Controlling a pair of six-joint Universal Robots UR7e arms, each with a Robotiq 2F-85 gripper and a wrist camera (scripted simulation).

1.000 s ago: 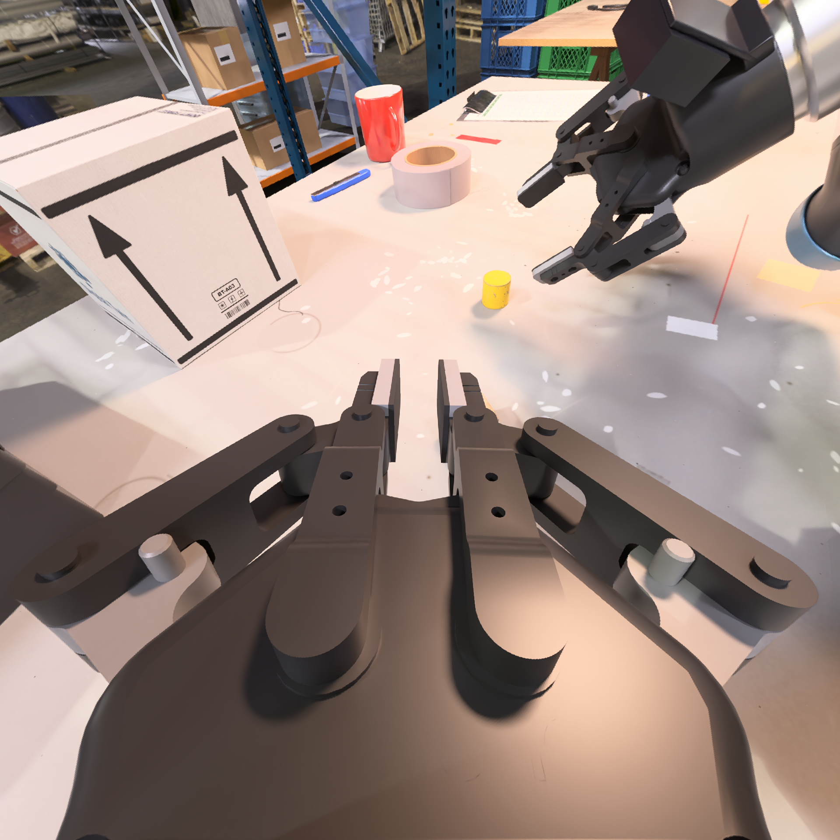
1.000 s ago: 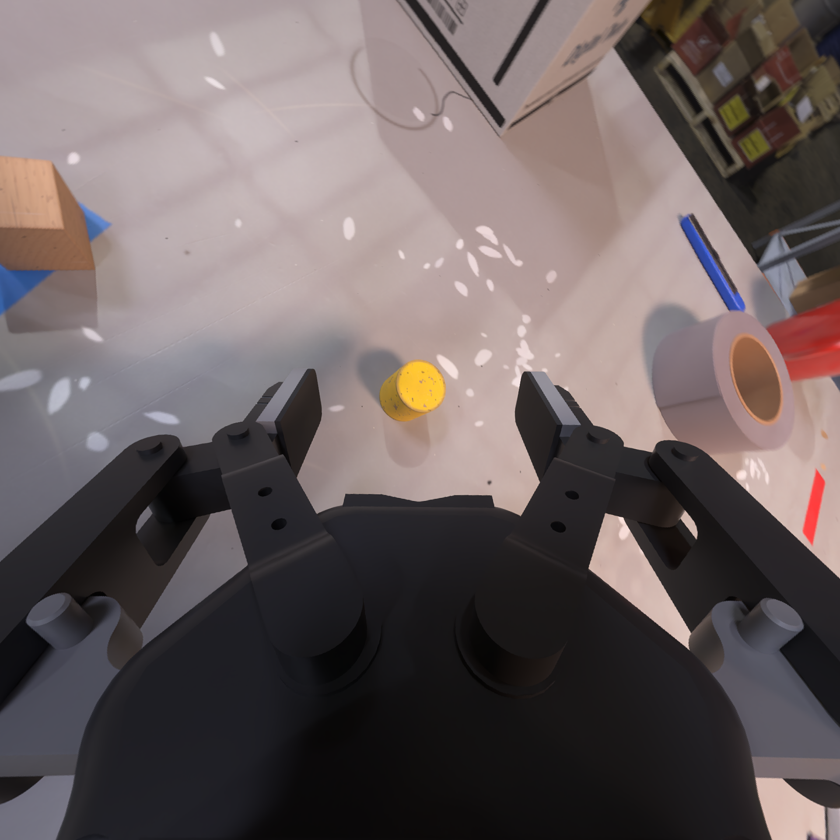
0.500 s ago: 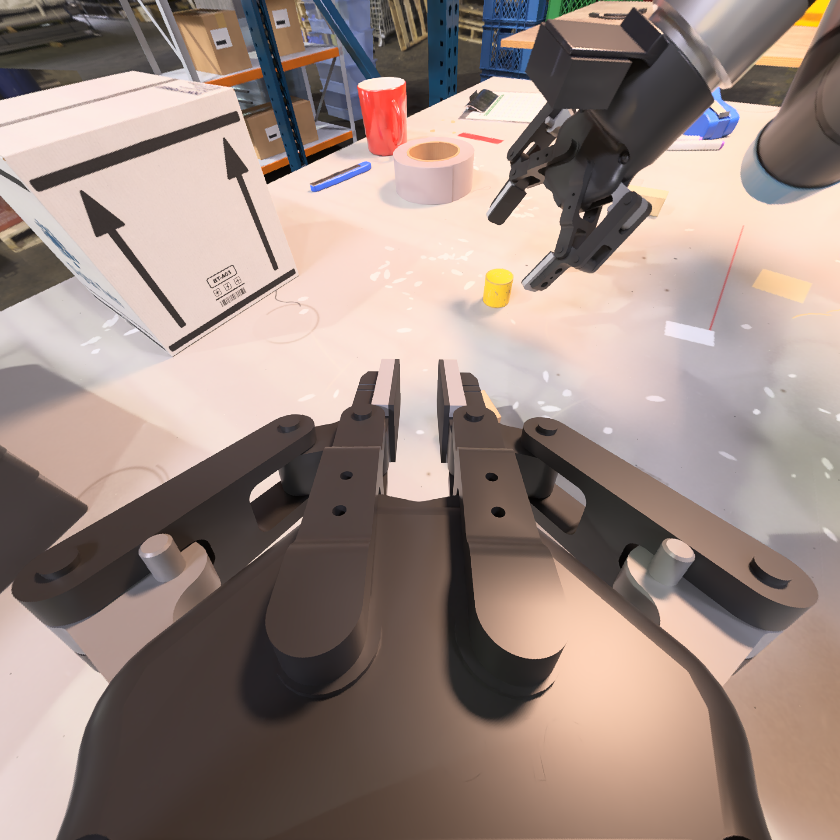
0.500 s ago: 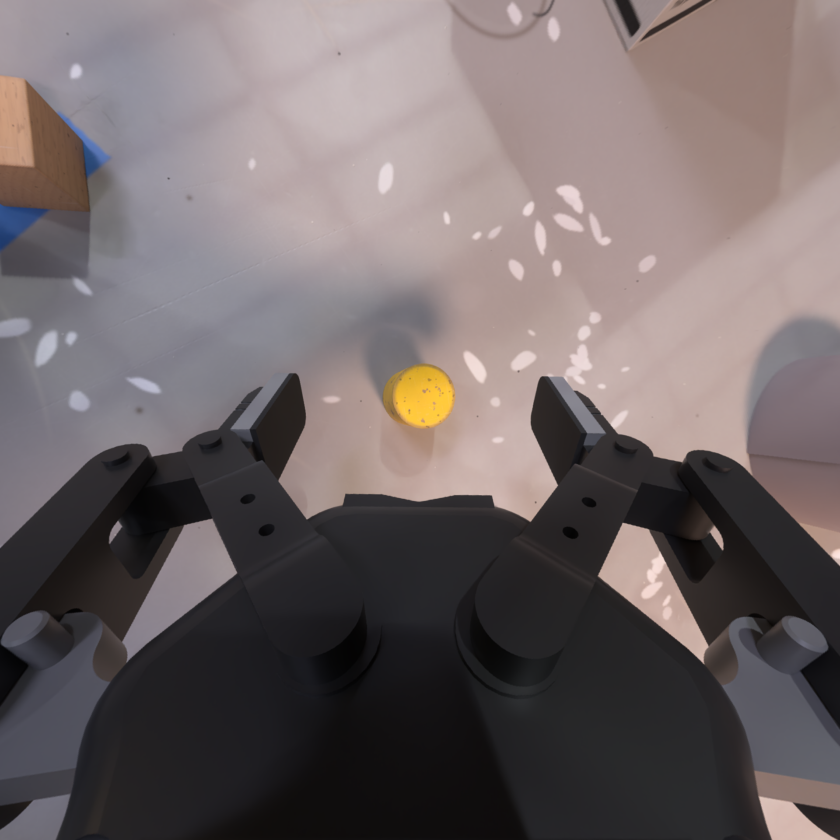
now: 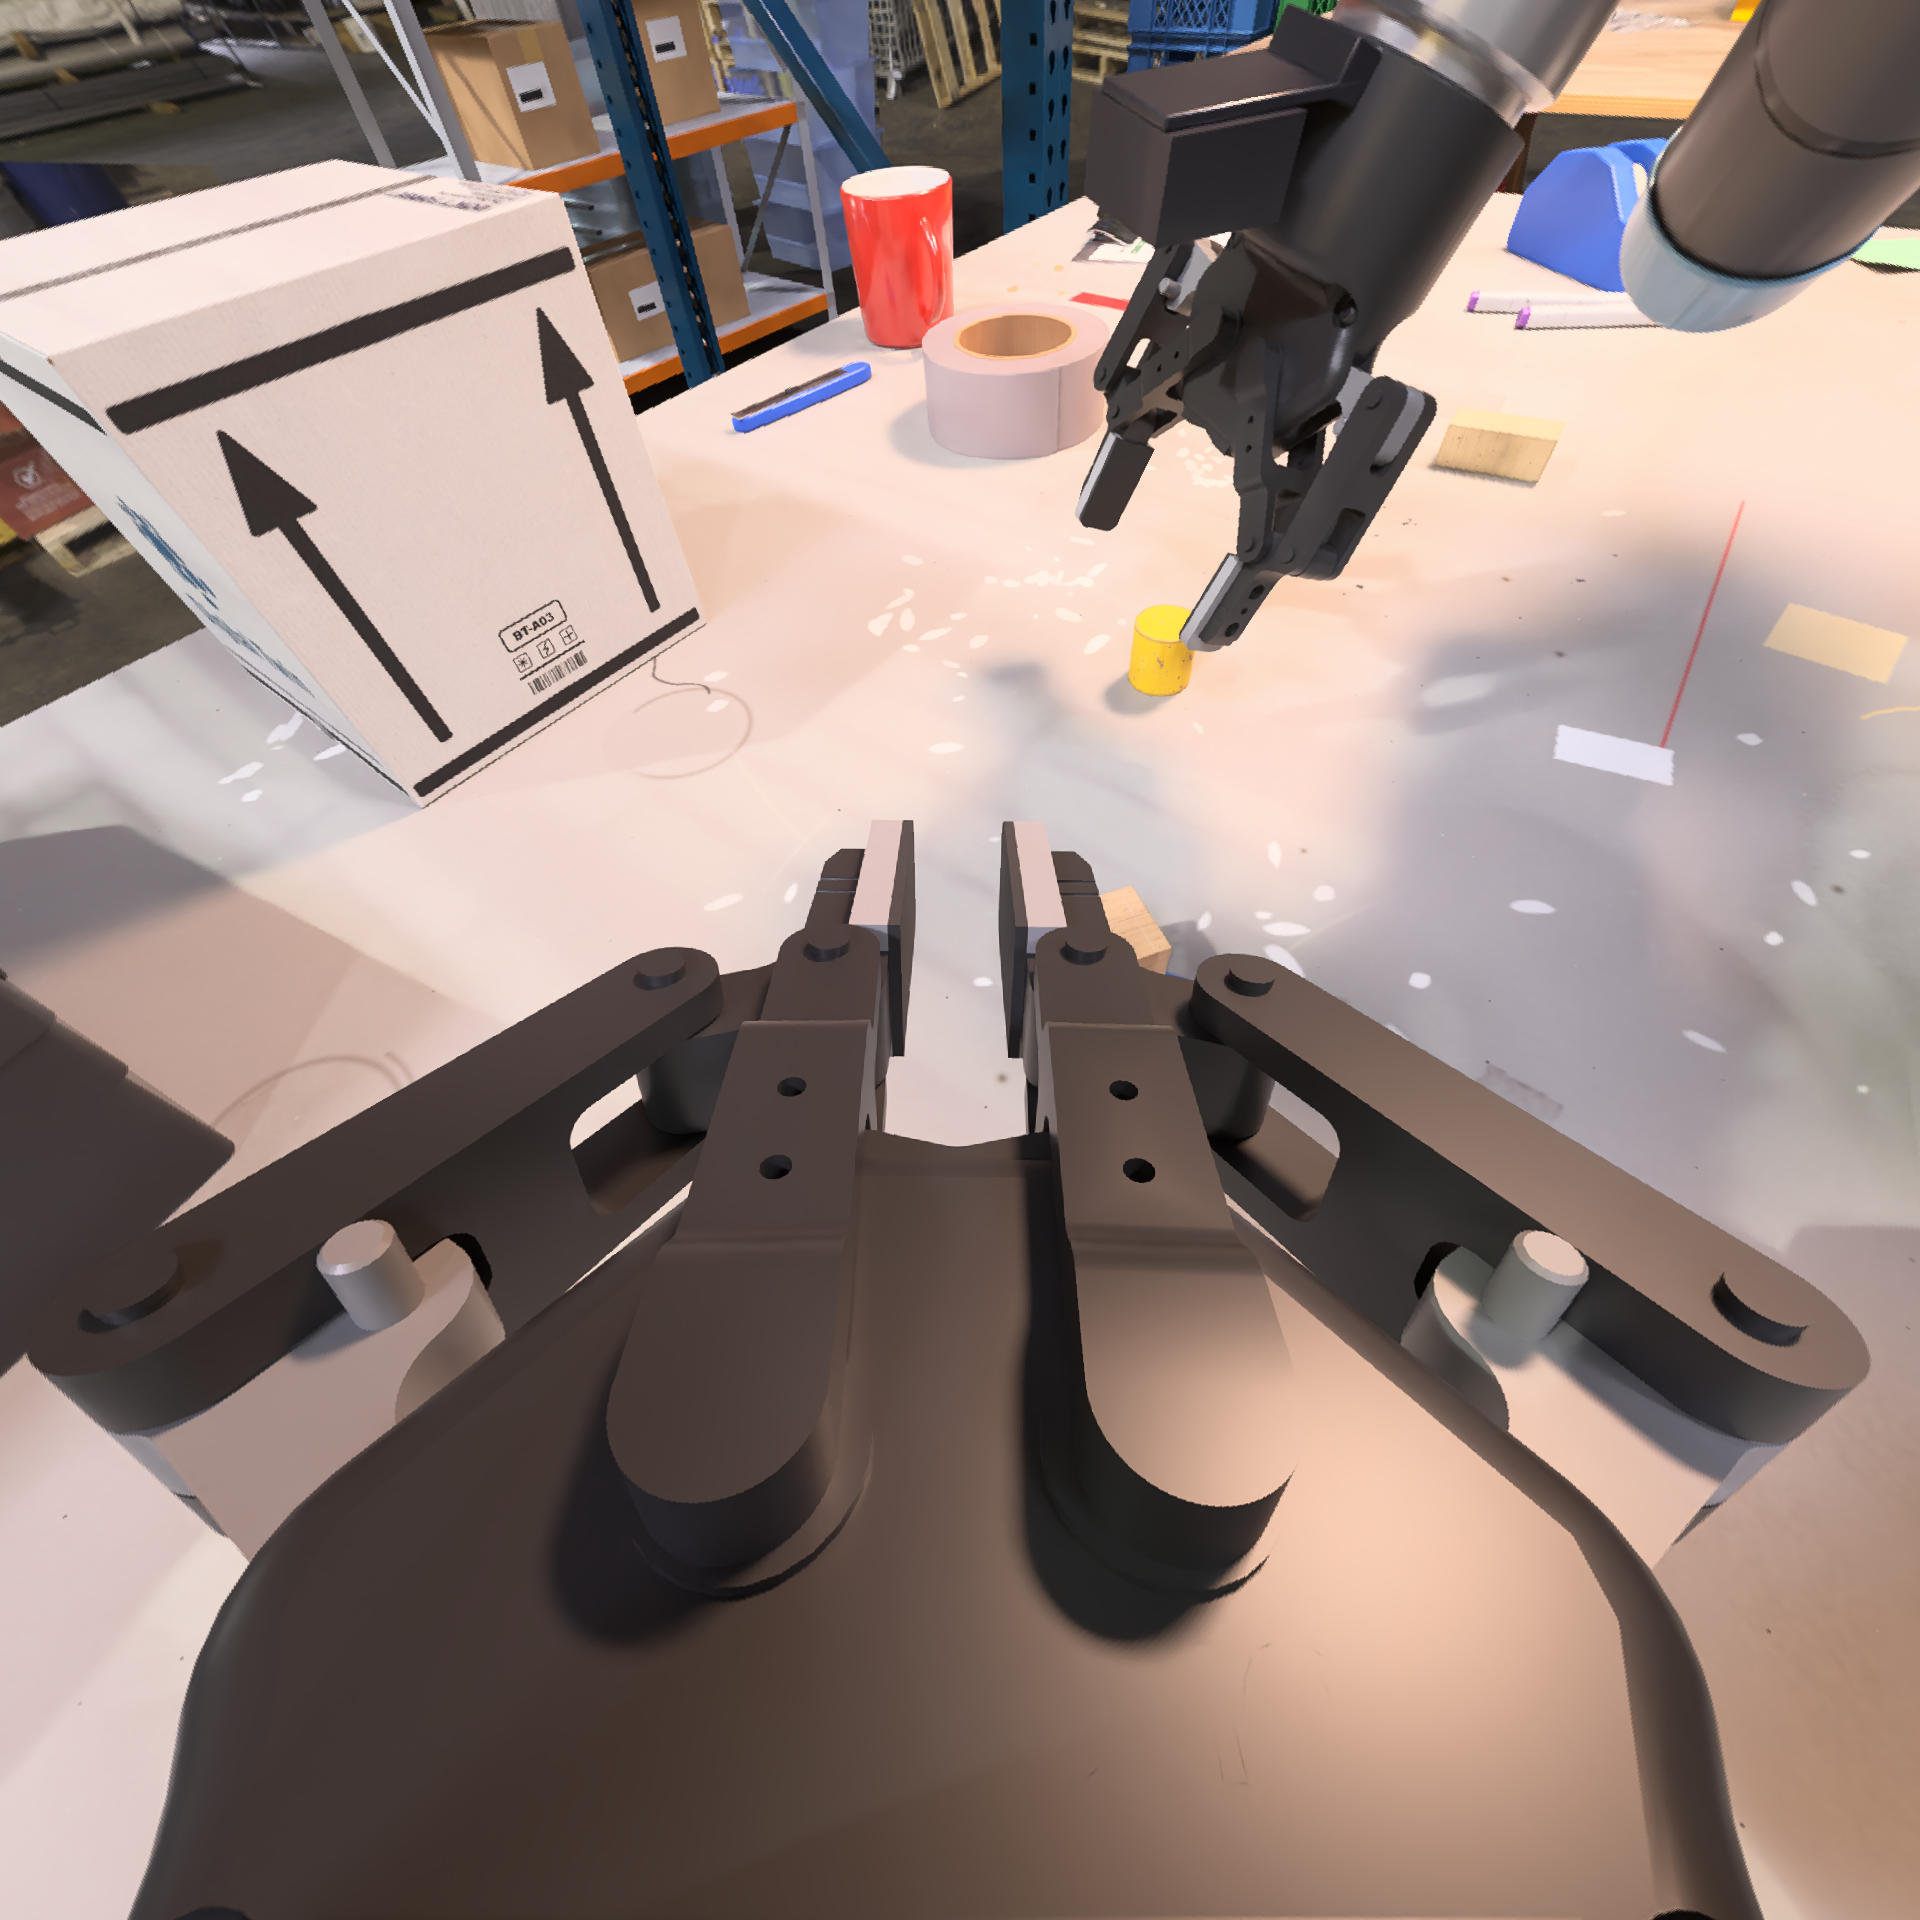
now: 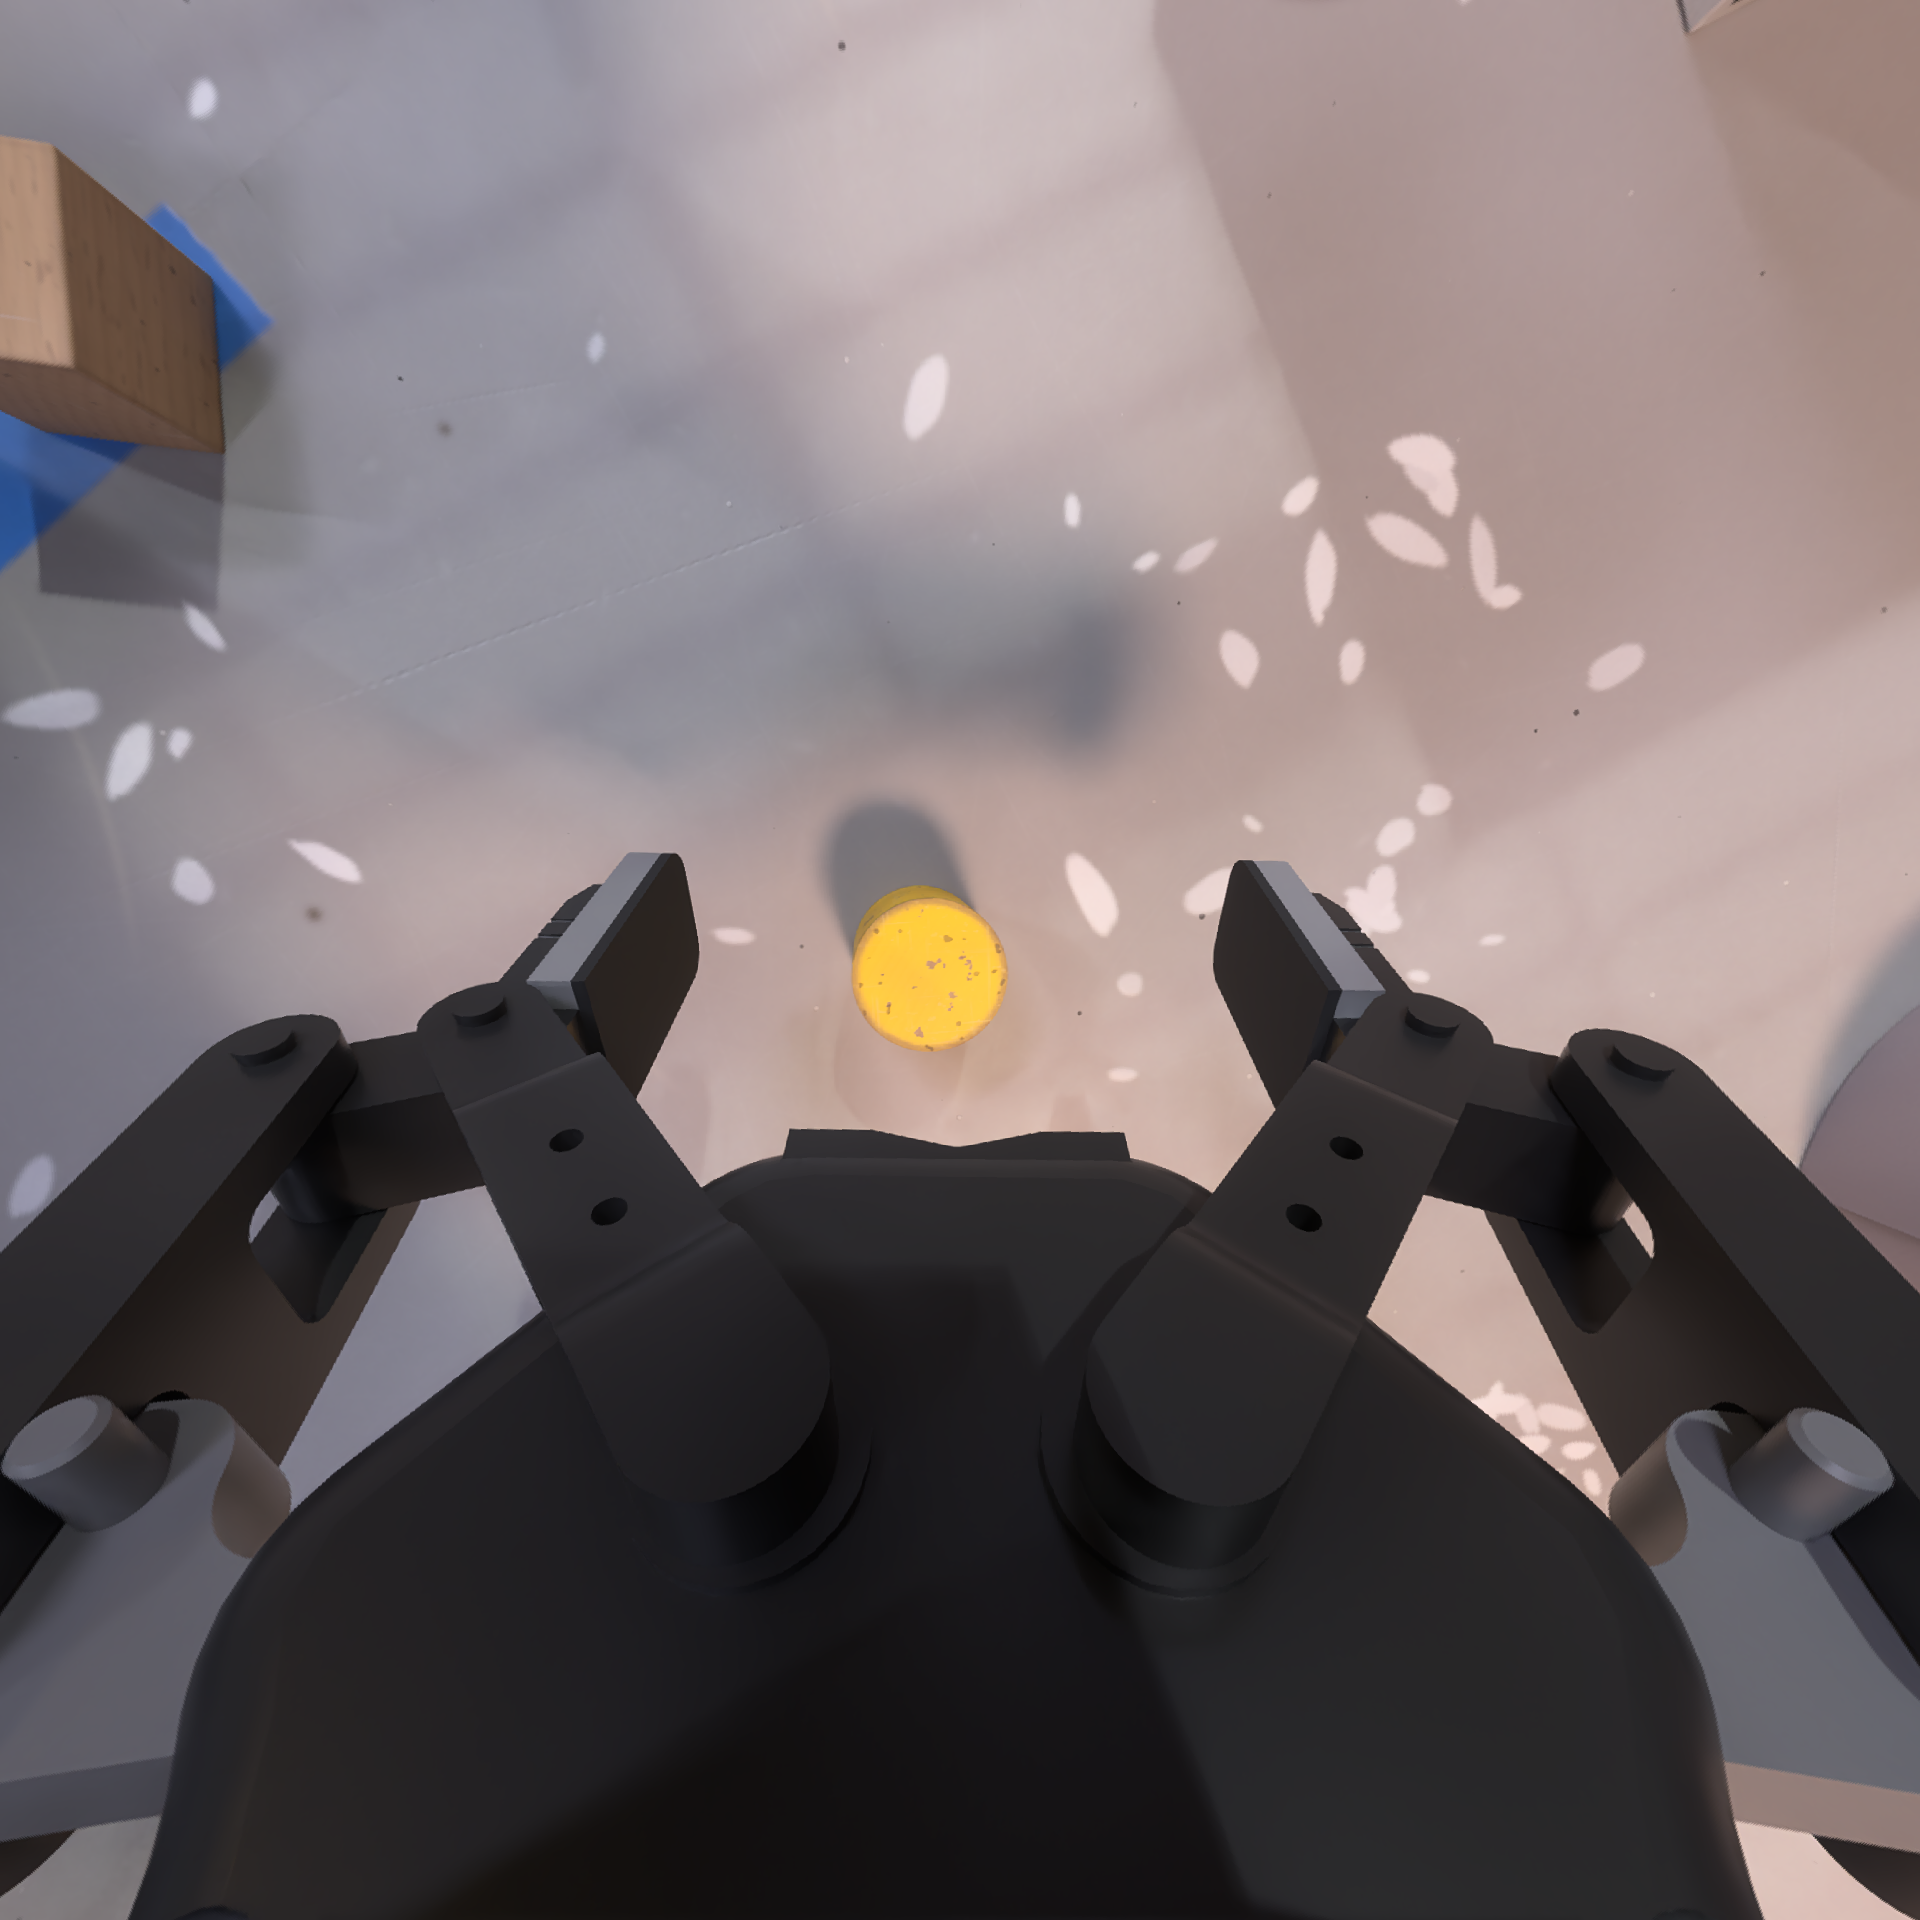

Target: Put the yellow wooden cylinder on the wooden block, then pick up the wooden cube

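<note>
The yellow cylinder [image 5: 1158, 649] stands upright on the white table. My right gripper [image 5: 1158, 561] is open and hangs just above it, one fingertip close by its top. In the right wrist view the cylinder [image 6: 928, 966] lies centred between the spread fingers of the right gripper [image 6: 956, 925]. The wooden cube [image 6: 104, 312] sits on a blue patch at the upper left; in the left wrist view it [image 5: 1138, 925] peeks from behind my left gripper's right finger. The pale wooden block [image 5: 1496, 445] lies at the back right. My left gripper [image 5: 956, 883] is nearly shut and empty.
A tilted cardboard box [image 5: 343, 447] stands at the left. A tape roll [image 5: 1013, 384], a red mug [image 5: 896, 255] and a blue cutter [image 5: 800, 395] are behind the cylinder. A blue object [image 5: 1569, 213] and markers [image 5: 1558, 307] lie at the far right.
My right gripper has come down and closer over the yellow cylinder, still open. The cylinder has not moved. My left gripper has stayed put.
</note>
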